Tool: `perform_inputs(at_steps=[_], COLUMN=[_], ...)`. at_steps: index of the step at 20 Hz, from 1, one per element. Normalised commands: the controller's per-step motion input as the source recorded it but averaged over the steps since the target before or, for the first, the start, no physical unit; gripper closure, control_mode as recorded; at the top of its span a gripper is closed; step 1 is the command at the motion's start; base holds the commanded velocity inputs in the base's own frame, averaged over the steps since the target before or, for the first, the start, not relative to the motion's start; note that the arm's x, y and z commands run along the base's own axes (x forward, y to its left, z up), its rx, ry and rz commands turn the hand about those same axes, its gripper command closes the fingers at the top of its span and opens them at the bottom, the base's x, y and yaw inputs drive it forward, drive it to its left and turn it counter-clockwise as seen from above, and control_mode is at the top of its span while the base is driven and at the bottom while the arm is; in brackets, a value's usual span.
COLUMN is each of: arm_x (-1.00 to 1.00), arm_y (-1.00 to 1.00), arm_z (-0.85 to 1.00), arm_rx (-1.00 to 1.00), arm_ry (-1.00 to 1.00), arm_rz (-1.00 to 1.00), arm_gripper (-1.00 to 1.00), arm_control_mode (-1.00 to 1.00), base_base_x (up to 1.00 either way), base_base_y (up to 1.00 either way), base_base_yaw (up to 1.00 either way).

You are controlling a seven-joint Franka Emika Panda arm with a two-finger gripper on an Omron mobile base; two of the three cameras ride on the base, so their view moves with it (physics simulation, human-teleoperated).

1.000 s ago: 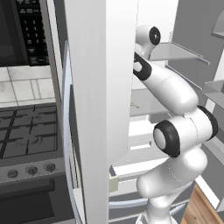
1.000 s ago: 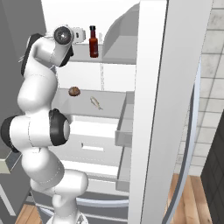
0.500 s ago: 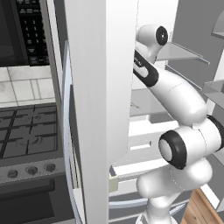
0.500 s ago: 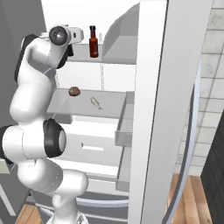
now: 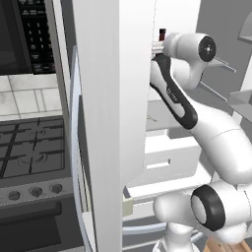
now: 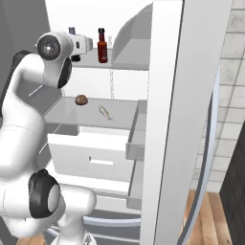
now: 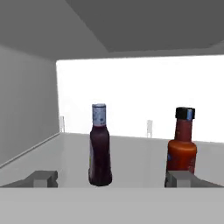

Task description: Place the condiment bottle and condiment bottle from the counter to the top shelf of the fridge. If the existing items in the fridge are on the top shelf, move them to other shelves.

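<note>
My gripper [image 7: 113, 179] has drawn back from the top shelf [image 7: 131, 153], fingers spread wide and empty, leaving the dark bottle [image 7: 100, 145] upright beside the red bottle [image 7: 182, 146].

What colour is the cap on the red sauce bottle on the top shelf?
Black, on the red sauce bottle; clearest in the hand view.

Dark bottle [image 7: 100, 148]: glossy, glass-like, pale cap. Red bottle [image 7: 182, 146]: shiny, blk plastic-looking cap. Top shelf [image 7: 131, 157]: smooth matt grey.
</note>
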Motion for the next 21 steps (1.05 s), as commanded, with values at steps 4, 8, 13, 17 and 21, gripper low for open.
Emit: perform_inputs(at_steps=[4,8,13,17,21], arm_x=[-1.00,-1.00,-1.00,-1.00,-1.00], arm_y=[-0.49,-0.44,-0.40,-0.35,-0.28], arm_z=[0.26,0.15,0.00,-0.17,-0.29], arm_rx=[0.00,0.00,0.00,-0.02,-0.04], arm_ry=[0.00,0.00,0.00,0.00,0.01], arm_rz=[-0.17,-0.16,-0.15,-0.10,-0.06], arm_gripper=[-1.00,-1.00,-1.00,-1.00,-1.00], arm_control_mode=[-1.00,-1.00,-1.00,-1.00,-1.00], base_base_x=[0.00,0.00,0.00,0.00,0.00], base_base_y=[0.00,0.00,0.00,0.00,0.00], base_base_yaw=[0.00,0.00,0.00,0.00,0.00])
